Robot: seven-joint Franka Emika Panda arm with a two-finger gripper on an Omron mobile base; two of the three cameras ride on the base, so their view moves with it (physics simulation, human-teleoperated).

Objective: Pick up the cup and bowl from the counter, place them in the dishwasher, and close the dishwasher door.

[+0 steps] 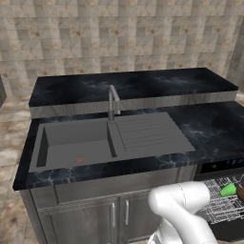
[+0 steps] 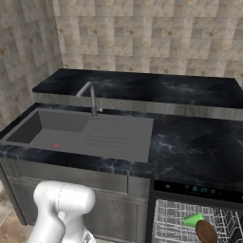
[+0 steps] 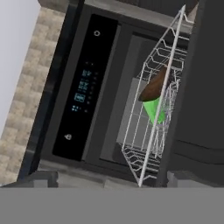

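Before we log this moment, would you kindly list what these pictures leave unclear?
- Bowl: cut by the bottom edge in the right base view; in the hand view the rack wires cross it.
- Cup: how it rests on the rack is unclear; the bowl overlaps it.
- Dishwasher door: its full extent is cut by the frame edge.
- Dishwasher panel lights: too small to read.

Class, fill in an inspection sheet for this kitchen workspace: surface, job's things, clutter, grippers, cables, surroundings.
Surface: black marbled counter with grey sink and faucet.
Job's things: green cup and brown bowl lie in the white wire rack of the dishwasher, touching; rack pulled out, door not closed.
Clutter: nothing seen.
Grippers: gripper open, holding nothing.
Cables: nothing seen.
Surroundings: tiled wall, grey cabinet doors.
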